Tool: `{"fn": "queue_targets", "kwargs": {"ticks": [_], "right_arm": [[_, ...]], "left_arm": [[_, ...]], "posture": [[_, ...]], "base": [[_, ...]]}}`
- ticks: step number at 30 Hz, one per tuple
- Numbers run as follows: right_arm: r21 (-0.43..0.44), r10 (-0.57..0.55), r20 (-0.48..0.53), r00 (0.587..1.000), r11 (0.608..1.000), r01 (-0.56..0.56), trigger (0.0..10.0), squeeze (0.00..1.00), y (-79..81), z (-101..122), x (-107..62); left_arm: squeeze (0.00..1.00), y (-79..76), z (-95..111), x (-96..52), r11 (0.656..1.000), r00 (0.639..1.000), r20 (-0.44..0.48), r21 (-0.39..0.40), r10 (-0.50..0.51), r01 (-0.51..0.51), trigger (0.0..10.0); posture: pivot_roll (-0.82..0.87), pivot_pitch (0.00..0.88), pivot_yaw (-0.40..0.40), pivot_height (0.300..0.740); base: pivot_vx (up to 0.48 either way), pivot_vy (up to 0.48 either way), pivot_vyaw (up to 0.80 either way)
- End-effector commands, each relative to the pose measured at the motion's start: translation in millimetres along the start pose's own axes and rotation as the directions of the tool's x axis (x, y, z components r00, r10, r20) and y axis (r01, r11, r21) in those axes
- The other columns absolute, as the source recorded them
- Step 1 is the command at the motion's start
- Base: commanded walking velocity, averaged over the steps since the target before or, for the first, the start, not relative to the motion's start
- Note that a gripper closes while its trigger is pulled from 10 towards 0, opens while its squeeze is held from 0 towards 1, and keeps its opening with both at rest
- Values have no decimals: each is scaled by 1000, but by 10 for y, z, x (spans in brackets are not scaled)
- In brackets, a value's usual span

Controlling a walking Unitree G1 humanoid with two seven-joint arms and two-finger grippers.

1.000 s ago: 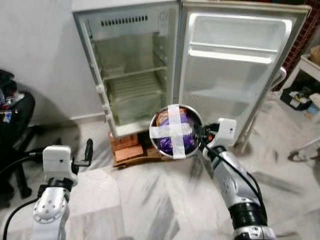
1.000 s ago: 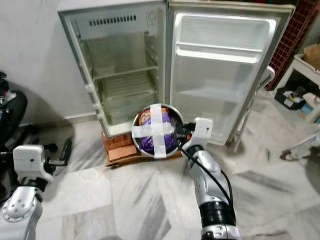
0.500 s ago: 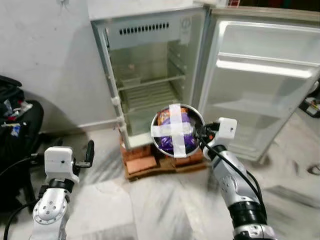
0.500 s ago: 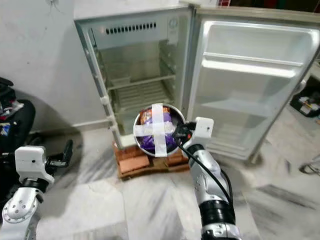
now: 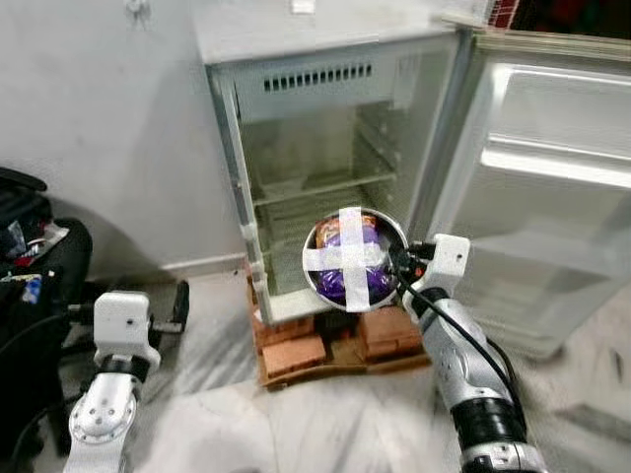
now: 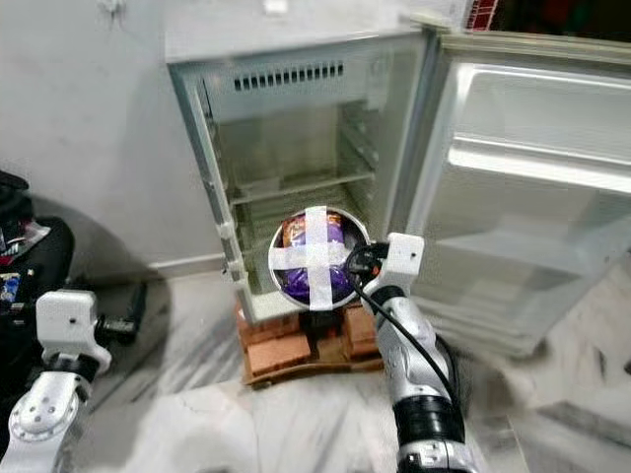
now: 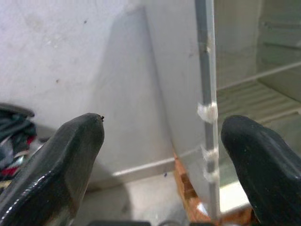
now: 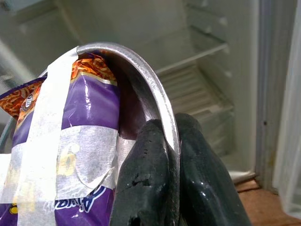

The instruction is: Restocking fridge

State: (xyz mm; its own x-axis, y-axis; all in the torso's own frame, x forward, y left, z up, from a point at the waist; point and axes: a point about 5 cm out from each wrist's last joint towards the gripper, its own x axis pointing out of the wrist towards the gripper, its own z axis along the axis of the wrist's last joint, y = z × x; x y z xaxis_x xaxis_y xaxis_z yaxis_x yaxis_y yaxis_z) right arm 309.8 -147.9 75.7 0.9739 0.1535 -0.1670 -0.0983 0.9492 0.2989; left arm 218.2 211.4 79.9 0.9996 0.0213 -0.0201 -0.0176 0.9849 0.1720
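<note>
Right wrist view: right gripper [image 8: 162, 141] has its two black fingers [image 8: 141, 183] pinched tight over the rim of a steel bowl [image 8: 141, 75], one finger inside the wall, one outside. A rim pinch seems the only hold on offer, since the bowl's mouth is taped over.

Bowl holds a purple snack packet [image 8: 80, 113] with an orange top corner. A cross of white tape [image 5: 352, 254] spans the mouth, presumably to keep the packet in while the bowl is carried tipped, mouth toward the head camera.

Bowl hangs in the air in front of the fridge [image 5: 296, 108], at the level of its lower compartment, not yet inside. Right arm is stretched forward, which keeps the load ahead of the body.

Fridge door [image 5: 552, 197] stands wide open to the robot's right. Wire shelves [image 5: 315, 192] look bare. Fridge stands on bricks [image 5: 296, 350] and a wooden pallet, off the marble floor [image 5: 325, 424].

Left gripper [image 7: 162, 155] hangs low beside the robot's left side, fingers spread wide apart, holding nothing. Its camera looks at the fridge's left edge and the wall.

Dark bag [image 5: 30, 256] sits near the wall, well to the left.

Judgement: still the approach step; placing on a shelf remains.
</note>
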Motion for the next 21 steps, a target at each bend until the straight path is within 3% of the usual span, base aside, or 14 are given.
{"fn": "queue_targets", "kwargs": {"ticks": [1,17,21], "right_arm": [[-22,-40,45,998,999,41,10000,0,-121,128,0],[-31,-48,40,998,998,50,10000,0,-121,118,9],[-29,-45,38,998,998,46,10000,0,-110,115,13]], "left_arm": [[0,-55,35,23,1000,1000,13,4,-18,18,10000],[0,-91,9,34,1000,1000,-1,1,-21,21,10000],[0,-84,-17,14,1000,1000,-16,-17,1,-1,10000]], "posture": [[17,8,25,735],[18,13,24,735],[19,13,23,735]], "base": [[480,0,0],[480,0,0],[0,0,0]]}}
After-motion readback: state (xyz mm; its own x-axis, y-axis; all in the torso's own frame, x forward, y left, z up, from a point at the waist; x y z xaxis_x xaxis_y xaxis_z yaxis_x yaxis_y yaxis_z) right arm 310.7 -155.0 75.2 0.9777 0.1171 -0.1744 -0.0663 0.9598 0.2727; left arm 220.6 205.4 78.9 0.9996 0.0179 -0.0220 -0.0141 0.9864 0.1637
